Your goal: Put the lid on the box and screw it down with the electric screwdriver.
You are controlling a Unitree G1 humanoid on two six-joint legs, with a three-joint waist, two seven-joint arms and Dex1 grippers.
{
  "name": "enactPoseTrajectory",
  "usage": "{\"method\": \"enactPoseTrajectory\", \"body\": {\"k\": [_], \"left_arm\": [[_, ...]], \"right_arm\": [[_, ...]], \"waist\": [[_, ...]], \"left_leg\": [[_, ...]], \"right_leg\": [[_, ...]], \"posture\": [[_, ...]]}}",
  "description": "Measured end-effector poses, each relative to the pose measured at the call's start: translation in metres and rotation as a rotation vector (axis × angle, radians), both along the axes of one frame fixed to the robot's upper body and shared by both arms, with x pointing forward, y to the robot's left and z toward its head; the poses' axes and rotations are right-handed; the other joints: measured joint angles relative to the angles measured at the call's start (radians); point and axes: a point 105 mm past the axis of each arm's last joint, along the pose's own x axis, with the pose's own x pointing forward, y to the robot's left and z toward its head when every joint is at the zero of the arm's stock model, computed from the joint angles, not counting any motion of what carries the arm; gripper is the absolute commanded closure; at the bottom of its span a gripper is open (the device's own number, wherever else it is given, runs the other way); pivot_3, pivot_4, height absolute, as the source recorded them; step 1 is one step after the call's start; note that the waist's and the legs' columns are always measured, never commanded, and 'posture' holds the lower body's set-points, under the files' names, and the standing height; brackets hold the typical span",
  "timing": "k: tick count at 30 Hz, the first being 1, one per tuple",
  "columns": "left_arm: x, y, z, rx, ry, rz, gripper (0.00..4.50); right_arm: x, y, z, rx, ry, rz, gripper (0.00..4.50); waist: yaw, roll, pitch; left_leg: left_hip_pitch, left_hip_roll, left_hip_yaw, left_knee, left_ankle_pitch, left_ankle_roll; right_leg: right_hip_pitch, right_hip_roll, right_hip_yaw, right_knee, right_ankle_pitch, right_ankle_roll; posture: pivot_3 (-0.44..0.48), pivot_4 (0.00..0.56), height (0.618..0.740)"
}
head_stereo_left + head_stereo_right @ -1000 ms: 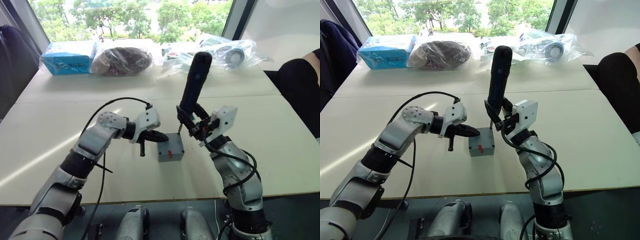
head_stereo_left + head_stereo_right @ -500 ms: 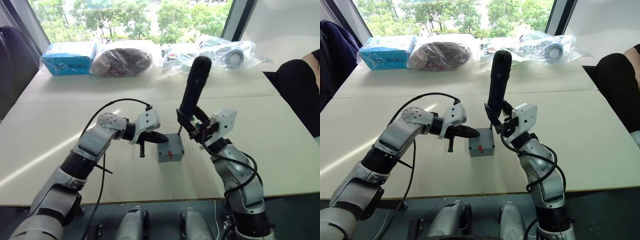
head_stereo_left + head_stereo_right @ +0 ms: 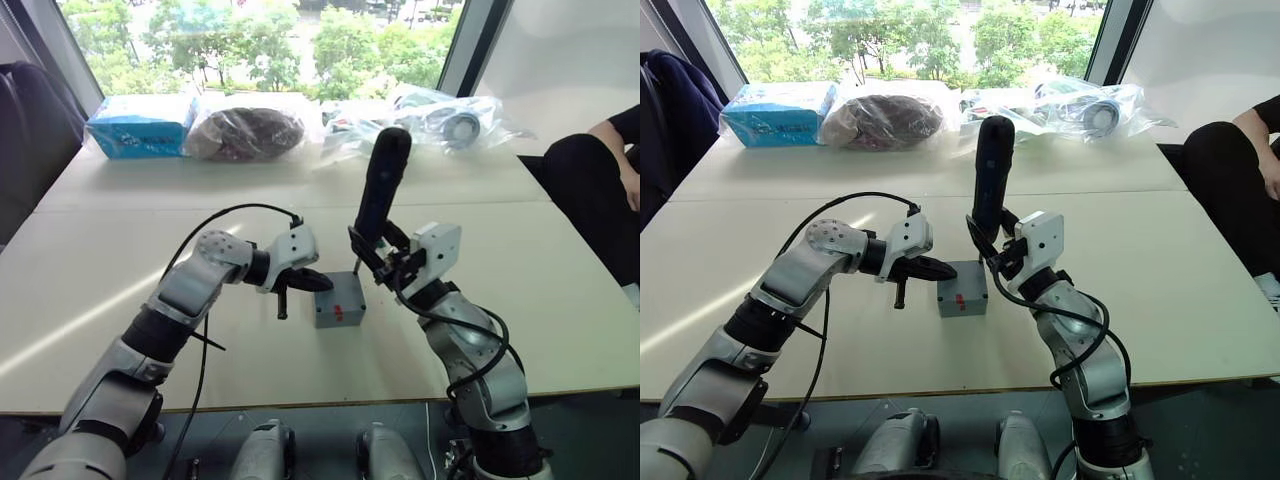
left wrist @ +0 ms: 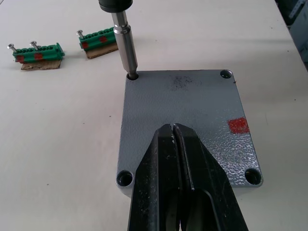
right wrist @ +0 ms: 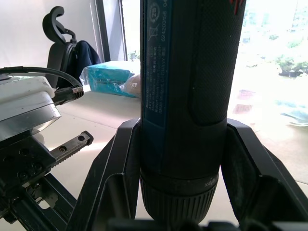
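Note:
The grey box stands mid-table with the flat grey lid lying square on top, a red mark near one edge. My left gripper is shut with nothing in it, its tips over the lid's middle and seemingly resting on it; from the head camera the left gripper reaches in from the box's left. My right gripper is shut on the black electric screwdriver, held nearly upright. The metal bit sits in a corner hole of the lid. In the right wrist view the screwdriver stands between the fingers.
Two green terminal blocks with screws lie on the table beyond the box. A blue carton and plastic bags line the far edge by the window. A person sits at the right. A dark chair stands at the far left.
The screwdriver's top has come slightly down and to the left while its bit stays at the lid's corner. My left gripper holds its place. The view has shifted a little.

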Motion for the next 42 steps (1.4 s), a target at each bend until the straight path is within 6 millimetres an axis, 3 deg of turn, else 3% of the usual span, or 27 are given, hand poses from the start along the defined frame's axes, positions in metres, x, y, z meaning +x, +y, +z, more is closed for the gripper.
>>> {"method": "enactPoseTrajectory", "body": {"k": [20,27,29,33,35,39,42], "left_arm": [[-0.001,-0.002,-0.001,-0.006,0.003,-0.004,4.5],[-0.001,-0.004,0.001,-0.022,-0.007,-0.011,4.5],[0.0,-0.006,0.004,-0.043,-0.016,-0.012,4.5],[0.003,-0.009,0.006,-0.099,0.006,0.015,4.5],[0.012,-0.012,0.014,-0.216,0.049,0.098,4.5],[0.03,-0.008,0.051,-0.424,-0.023,0.259,4.5],[0.018,0.004,0.057,-0.41,0.052,0.199,4.5]], "right_arm": [[-0.001,-0.002,0.001,-0.02,0.006,-0.004,2.73],[0.003,-0.005,0.023,-0.013,0.036,0.021,2.73],[0.006,-0.009,0.043,-0.019,0.03,0.036,2.73],[0.005,-0.024,0.099,0.019,-0.076,0.017,2.73],[0.007,-0.037,0.118,0.061,-0.047,-0.007,2.73],[0.016,-0.072,0.109,0.102,0.195,-0.034,2.73],[0.018,-0.11,0.086,0.024,0.408,-0.132,2.73]], "waist": [[0.0,0.001,-0.006],[0.001,0.007,-0.001],[0.002,0.011,0.002],[0.004,0.012,0.003],[0.005,0.011,0.005],[0.014,0.006,0.013],[0.018,0.012,0.016]], "left_leg": [[-0.001,0.0,0.0,-0.004,-0.001,-0.002],[-0.007,-0.001,0.0,-0.004,-0.001,-0.001],[-0.019,-0.001,0.0,-0.002,0.0,0.0],[-0.024,-0.002,0.0,-0.002,0.001,0.0],[-0.025,-0.002,0.0,-0.002,0.001,0.0],[-0.027,-0.002,0.0,-0.002,0.001,0.0],[-0.027,-0.003,0.002,-0.002,0.0,0.001]], "right_leg": [[0.0,-0.005,0.001,-0.007,0.0,0.0],[-0.006,-0.007,0.001,-0.007,0.0,-0.001],[-0.015,-0.007,0.001,-0.005,0.001,-0.001],[-0.019,-0.007,-0.001,-0.004,0.002,-0.001],[-0.018,-0.006,-0.002,-0.004,0.004,0.002],[-0.019,-0.006,-0.003,-0.005,0.004,0.003],[-0.019,-0.004,-0.004,-0.005,0.004,0.003]], "posture": [[0.0,0.15,0.74],[0.0,0.15,0.74],[0.0,0.15,0.74],[0.0,0.15,0.74],[0.0,0.15,0.74],[0.0,0.15,0.74],[0.0,0.15,0.74]]}}
